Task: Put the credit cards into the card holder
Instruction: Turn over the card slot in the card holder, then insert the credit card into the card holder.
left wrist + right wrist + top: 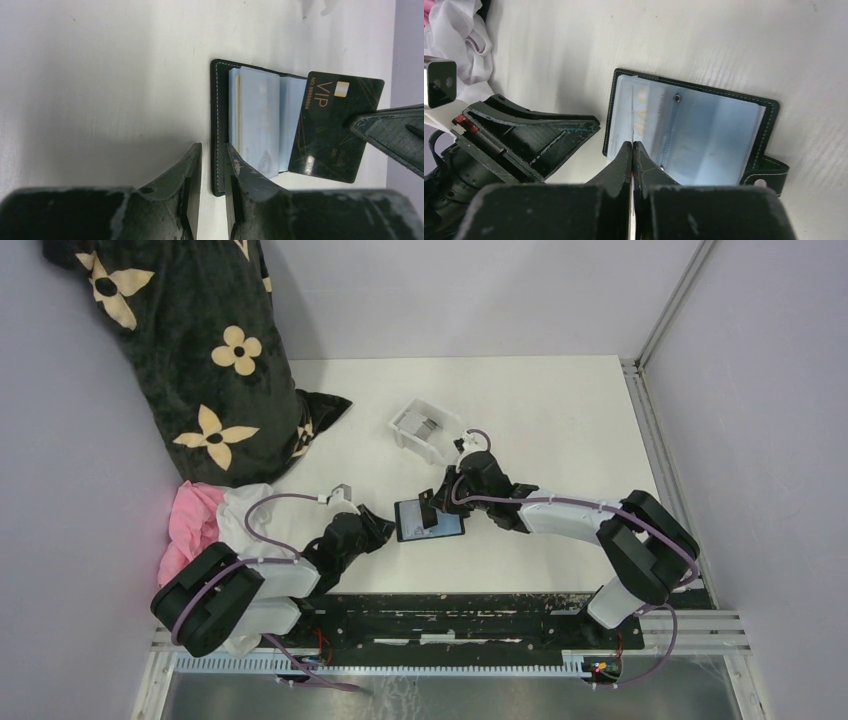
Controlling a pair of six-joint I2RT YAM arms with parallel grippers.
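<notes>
At the frame's centre, your right fingers (621, 165) pinch a black card (335, 127) over the open card holder (430, 520). The left fingers (190, 170), part-spread, straddle its edge. More cards (424, 426) wait in the tray (403, 436).

My left arm (262, 578) and right arm (572, 512) both bend in toward the card holder (724, 135). The left fingers (191, 171) sit slightly parted, low at its edge. The right fingers (618, 169) are pinched tight on a black VIP card (334, 131) over its open slots.

The card holder (218, 125) looks like matt black leather with pale stitching; its inner sleeves (260, 120) are glossy translucent plastic. Over its sleeves, a black card (332, 125) shines glossy with gold print. Beneath it, the table (100, 75) is smooth matt white.
</notes>
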